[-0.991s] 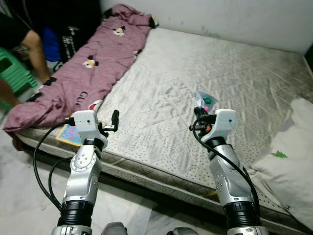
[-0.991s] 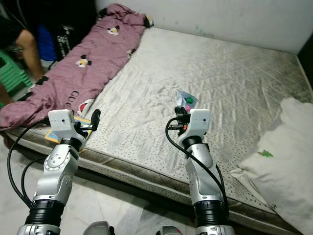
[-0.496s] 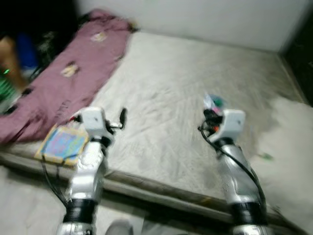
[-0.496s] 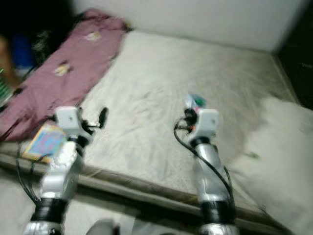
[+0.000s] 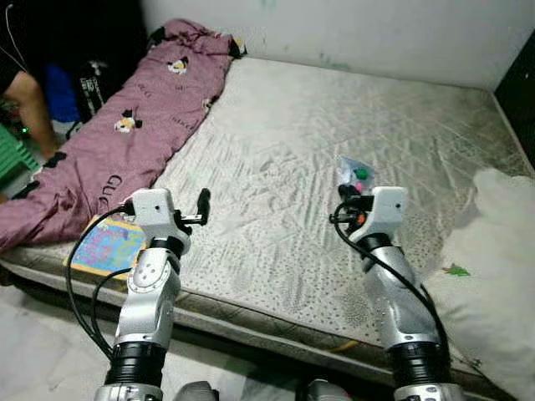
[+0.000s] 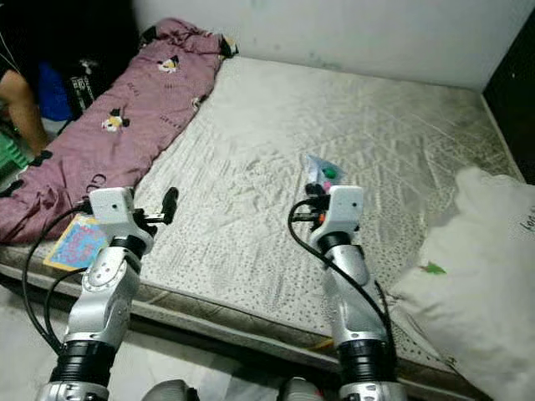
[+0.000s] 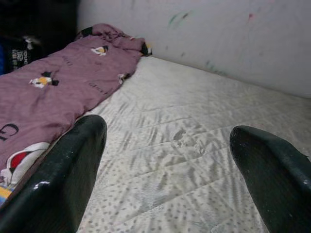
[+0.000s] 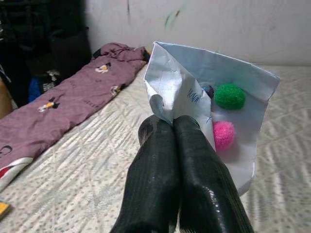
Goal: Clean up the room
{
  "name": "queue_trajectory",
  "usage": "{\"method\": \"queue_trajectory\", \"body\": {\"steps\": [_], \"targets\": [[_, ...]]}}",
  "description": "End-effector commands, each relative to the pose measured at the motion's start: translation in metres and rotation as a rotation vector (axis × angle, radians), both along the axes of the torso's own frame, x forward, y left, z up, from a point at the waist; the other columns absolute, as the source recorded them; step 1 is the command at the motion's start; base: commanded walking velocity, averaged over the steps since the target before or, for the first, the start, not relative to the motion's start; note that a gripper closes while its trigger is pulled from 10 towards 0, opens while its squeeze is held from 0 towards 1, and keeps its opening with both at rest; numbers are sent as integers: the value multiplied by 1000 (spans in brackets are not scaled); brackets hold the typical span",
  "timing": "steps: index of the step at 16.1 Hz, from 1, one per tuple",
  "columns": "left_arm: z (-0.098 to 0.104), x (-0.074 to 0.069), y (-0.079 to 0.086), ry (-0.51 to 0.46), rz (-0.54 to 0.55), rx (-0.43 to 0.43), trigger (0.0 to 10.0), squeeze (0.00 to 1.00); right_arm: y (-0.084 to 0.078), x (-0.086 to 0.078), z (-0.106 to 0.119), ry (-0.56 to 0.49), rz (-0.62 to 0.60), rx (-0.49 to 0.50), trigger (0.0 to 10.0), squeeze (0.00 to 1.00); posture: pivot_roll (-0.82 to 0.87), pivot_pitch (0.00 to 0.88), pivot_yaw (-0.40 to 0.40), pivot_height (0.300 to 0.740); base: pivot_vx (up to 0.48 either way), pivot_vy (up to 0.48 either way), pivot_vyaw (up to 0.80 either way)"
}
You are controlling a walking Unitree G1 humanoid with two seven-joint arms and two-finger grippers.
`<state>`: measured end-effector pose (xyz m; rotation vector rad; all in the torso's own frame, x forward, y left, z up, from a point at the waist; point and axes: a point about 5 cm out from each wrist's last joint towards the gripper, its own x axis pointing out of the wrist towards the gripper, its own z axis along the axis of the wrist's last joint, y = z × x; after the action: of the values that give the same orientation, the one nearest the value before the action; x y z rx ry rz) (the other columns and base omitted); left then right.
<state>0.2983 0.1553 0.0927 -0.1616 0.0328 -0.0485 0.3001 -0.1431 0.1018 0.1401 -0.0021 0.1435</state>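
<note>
Creased white paper with pompoms on it is pinched in the right pincer (image 8: 171, 127) above the bed (image 5: 334, 125); left pincer (image 7: 167, 145) gapes, holding nothing.

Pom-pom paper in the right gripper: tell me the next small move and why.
Probably carry it away from the bare mattress to wherever it is stored: the right gripper is shut on the white pom-pom paper, while the left gripper hangs open, free for the colourful book afterwards.

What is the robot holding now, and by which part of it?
The right gripper holds a creased white paper with green and pink pompoms on it, its fingers pinched shut on the paper's crumpled lower edge. The left gripper is open and holds nothing.
</note>
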Motion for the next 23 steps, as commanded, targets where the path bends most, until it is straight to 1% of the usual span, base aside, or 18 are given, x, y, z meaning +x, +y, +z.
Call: {"method": "queue_trajectory", "body": {"steps": [1,2,11,14,17,21,23], "targets": [[2,1,3,-2,0,1,10000,0,4,0,-2,11,10,6,10000,0,18,9,-14,740,0,480,-681],[2,1,3,-2,-2,-1,10000,0,4,0,-2,11,11,6,10000,0,18,9,-14,740,0,480,-631],[2,2,1,-13,-6,-17,10000,0,6,1,-5,27,39,-6,10000,0,15,0,-21,740,0,480,0],[3,2,1,-19,1,-23,10000,0,6,1,-5,31,42,-7,10000,0,14,3,-22,740,0,0,0],[5,1,1,-31,-15,-37,10000,0,7,1,-5,35,41,-4,10000,0,14,10,-22,740,0,0,0],[6,0,0,-42,-30,-45,10000,0,8,2,-6,37,41,-2,10000,0,12,13,-20,740,366,0,-705],[6,1,0,-42,-34,-45,10000,0,7,2,-6,37,40,-1,10000,0,12,14,-19,740,439,0,-269]]}}
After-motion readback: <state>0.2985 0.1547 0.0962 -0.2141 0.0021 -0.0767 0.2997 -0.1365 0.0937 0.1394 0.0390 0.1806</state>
